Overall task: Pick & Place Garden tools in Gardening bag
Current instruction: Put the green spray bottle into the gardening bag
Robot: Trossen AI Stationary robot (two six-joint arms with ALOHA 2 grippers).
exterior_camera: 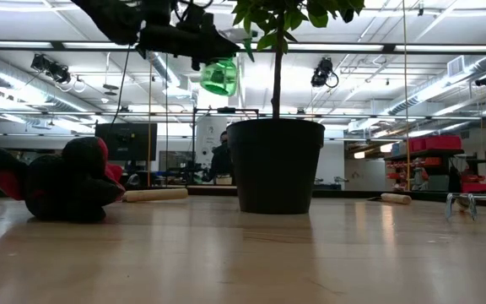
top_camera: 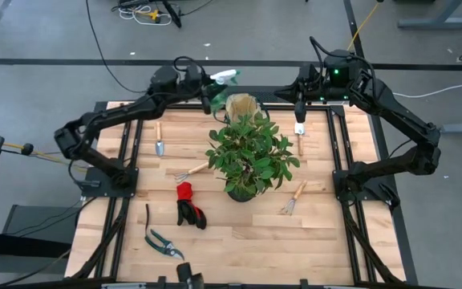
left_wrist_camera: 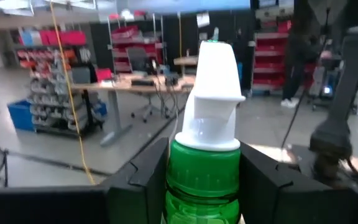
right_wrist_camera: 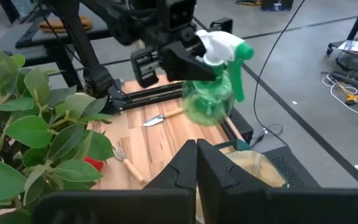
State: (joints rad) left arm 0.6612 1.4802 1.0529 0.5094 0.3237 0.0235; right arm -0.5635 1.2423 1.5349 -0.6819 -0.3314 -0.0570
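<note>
I've got the left gripper (top_camera: 207, 87) clamped on the spray bottle (top_camera: 220, 82), up in the air at the far edge of the table, just beside the bag (top_camera: 241, 105). From the right wrist camera the bottle (right_wrist_camera: 215, 84) hangs short of the bag's opening (right_wrist_camera: 257, 168), not lowered in yet. The left wrist camera shows my fingers (left_wrist_camera: 138, 180) squeezing the green neck under the white nozzle. The right gripper (top_camera: 299, 103) is at the bag's other side with its fingers together, clear of the rim. As for progress: early days, by my reading. I can't see inside the bag, so I can't say if anything is in there. Plenty left on the table: a trowel (top_camera: 159, 141) on the left, another (top_camera: 299, 132) on the right near the bag, a rake (top_camera: 192, 172) left of the plant (top_camera: 249, 152), a second rake (top_camera: 292, 201) on its right, the gloves (top_camera: 188, 205) in front, and the shears (top_camera: 163, 242) near the front edge. The bottle drop comes first, I'd say.
</note>
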